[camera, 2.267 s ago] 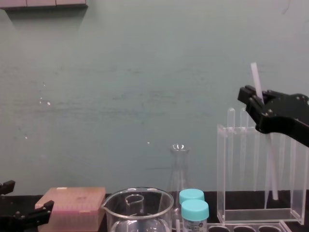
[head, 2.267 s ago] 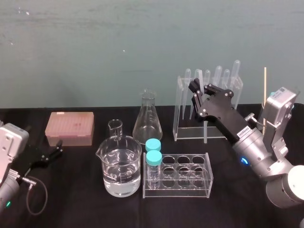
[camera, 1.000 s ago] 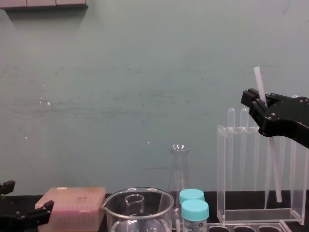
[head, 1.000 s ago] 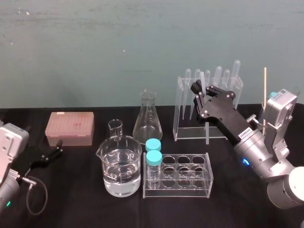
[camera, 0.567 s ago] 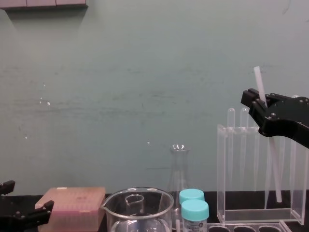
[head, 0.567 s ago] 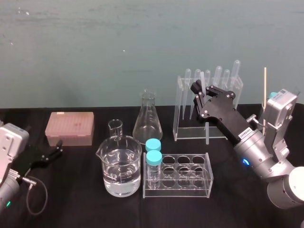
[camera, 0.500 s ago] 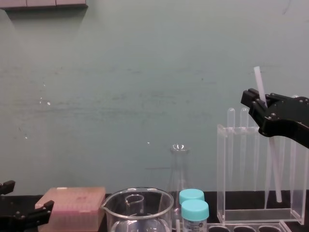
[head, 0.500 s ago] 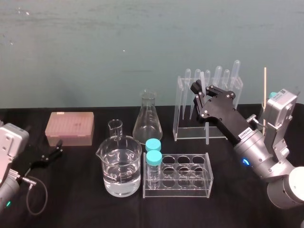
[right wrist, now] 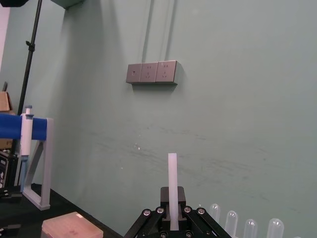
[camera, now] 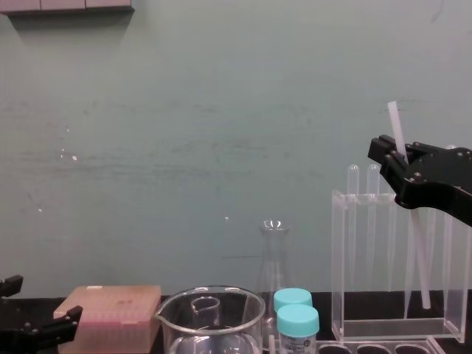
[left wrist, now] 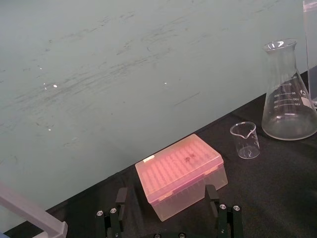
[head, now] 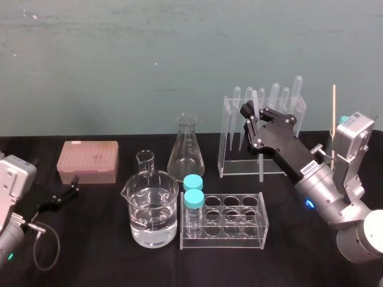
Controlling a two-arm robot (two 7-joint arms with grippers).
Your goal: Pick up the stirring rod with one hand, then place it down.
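Observation:
My right gripper [head: 246, 111] is shut on the stirring rod [head: 258, 156], a thin whitish rod held nearly upright just in front of the clear pipette rack [head: 230, 133]. In the chest view the stirring rod [camera: 413, 228] passes through the right gripper [camera: 388, 150], its top end sticking out above the jaws and its lower end hanging near the rack's base. I cannot tell whether that end touches the table. The right wrist view shows the rod [right wrist: 172, 183] rising between the closed jaws. My left gripper [head: 61, 195] rests open at the table's left, near the pink box.
A water-filled beaker [head: 154, 215] stands centre front, beside a tube rack [head: 239, 222] with two teal-capped vials [head: 192, 190]. Behind are a small beaker [head: 145, 160], a conical flask [head: 186, 149] and a pink tip box [head: 88, 161]. A thin wooden stick [head: 333, 116] rises at the right.
The right gripper and the rod shifted slightly to the right since the earliest frames. Over the last second nothing has visibly moved.

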